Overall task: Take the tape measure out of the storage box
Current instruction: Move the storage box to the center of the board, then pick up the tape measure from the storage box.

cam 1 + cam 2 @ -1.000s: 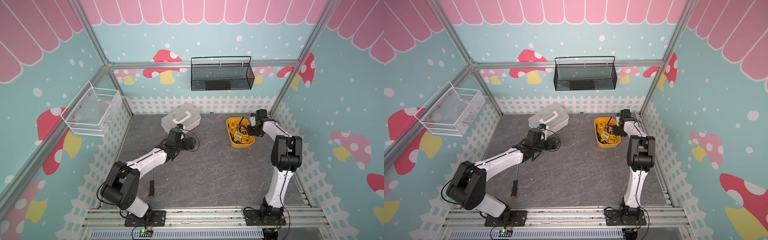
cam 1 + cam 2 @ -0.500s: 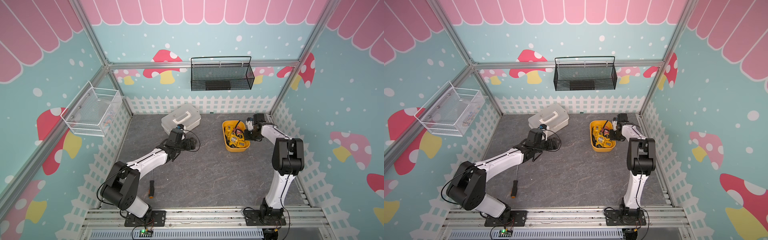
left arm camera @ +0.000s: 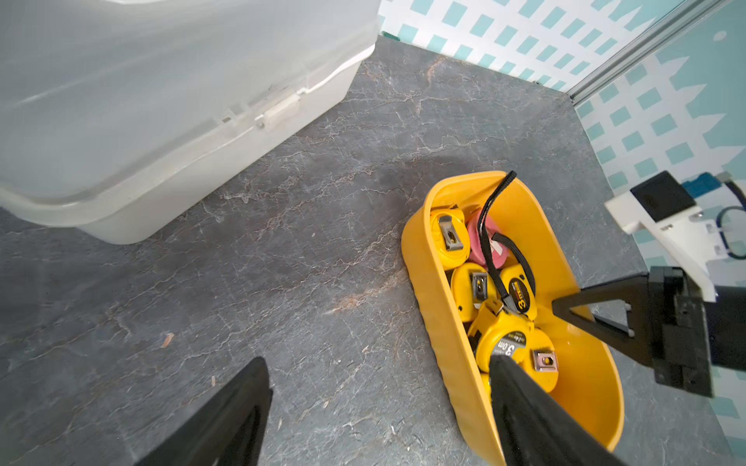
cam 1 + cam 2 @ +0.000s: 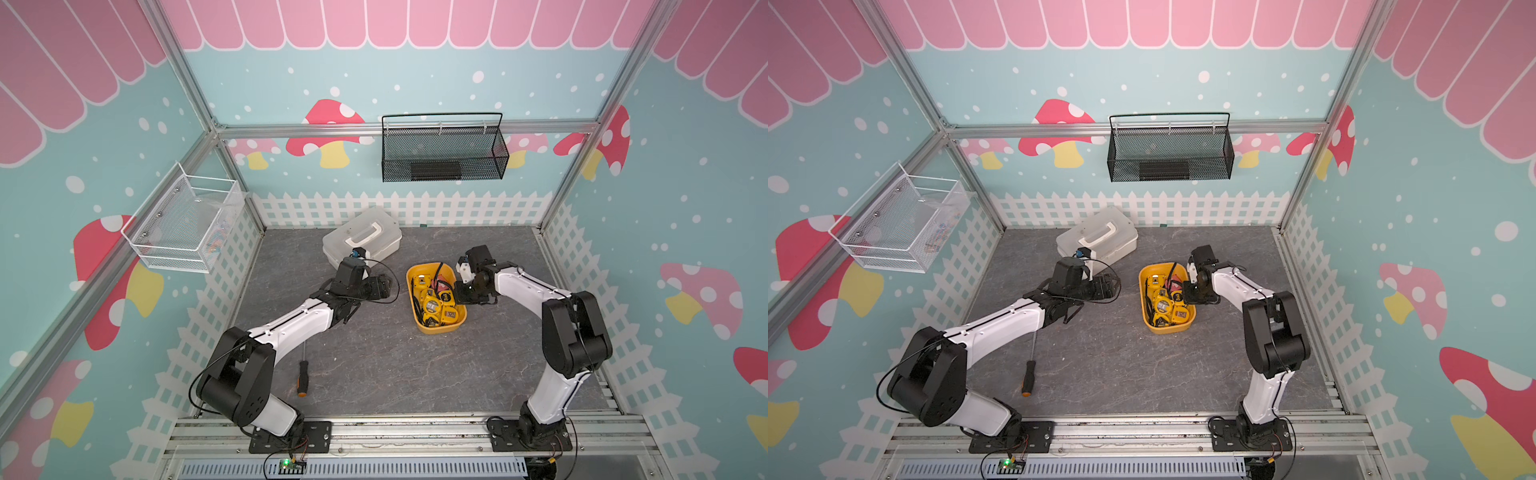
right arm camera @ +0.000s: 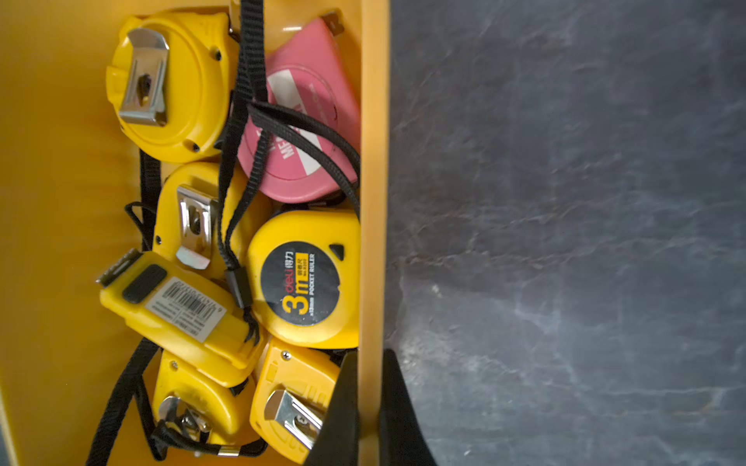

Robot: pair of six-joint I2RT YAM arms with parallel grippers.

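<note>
Since the tapes sit piled in the box, right of centre with its long axis near-far, we read it so: right gripper clamped on its right wall, dragging it left and nearer; left gripper wide, just left of it. We'd reach rightward with the left.

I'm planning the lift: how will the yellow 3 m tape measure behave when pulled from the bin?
The 3 m tape measure has a hard, glossy case: likely rigid, somewhat slippery. Black straps cross the pile, so neighbours may drag along. The storage box looks light, but the right end effector is shut on its wall, pulling it along.
</note>
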